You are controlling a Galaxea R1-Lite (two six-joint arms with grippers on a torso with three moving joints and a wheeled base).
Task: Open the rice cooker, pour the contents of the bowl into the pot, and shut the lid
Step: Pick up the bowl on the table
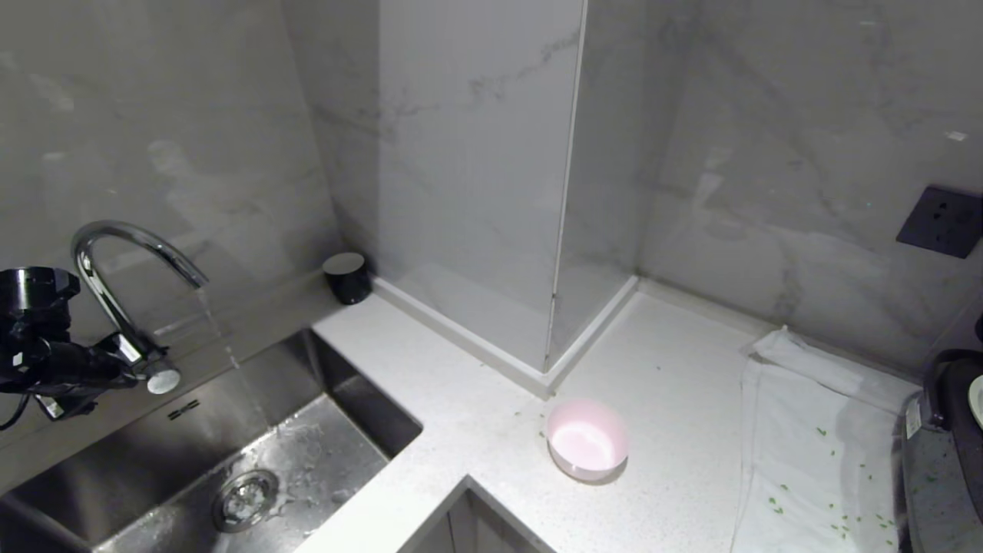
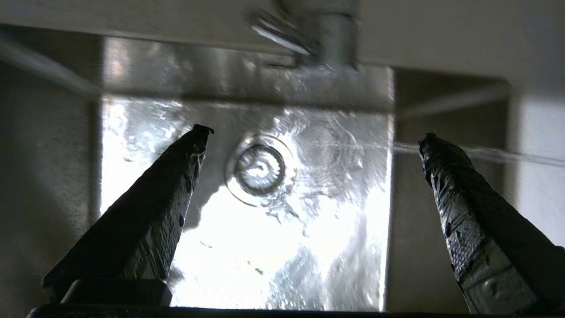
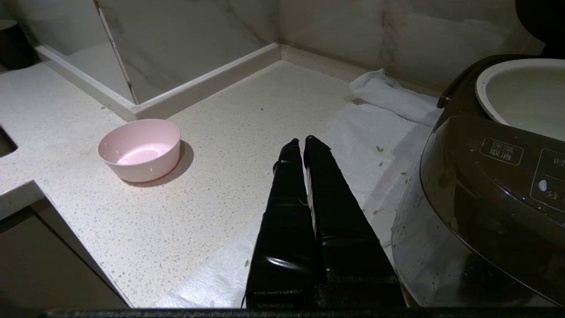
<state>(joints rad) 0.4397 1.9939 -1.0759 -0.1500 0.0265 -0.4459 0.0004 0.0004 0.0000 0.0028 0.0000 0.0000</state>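
The pale pink bowl (image 1: 586, 439) (image 3: 140, 149) stands upright on the white counter, and its inside looks bare. Small green bits (image 1: 776, 503) lie scattered on the white towel (image 1: 814, 461). The dark rice cooker (image 3: 485, 190) (image 1: 952, 430) sits at the far right, and its pale-lined pot (image 3: 525, 92) is uncovered. A dark shape above the pot (image 3: 540, 17) may be the raised lid. My left gripper (image 2: 314, 134) hangs open and holds nothing over the sink drain (image 2: 259, 170). My right gripper (image 3: 300, 140) is shut and holds nothing, high over the towel between bowl and cooker.
Water runs from the chrome tap (image 1: 130, 253) into the steel sink (image 1: 138, 461); my left arm (image 1: 46, 361) is beside the tap's handle. A black cup (image 1: 347, 276) stands in the corner. A tiled pillar (image 1: 476, 192) juts into the counter, and a wall socket (image 1: 941, 221) is on the right.
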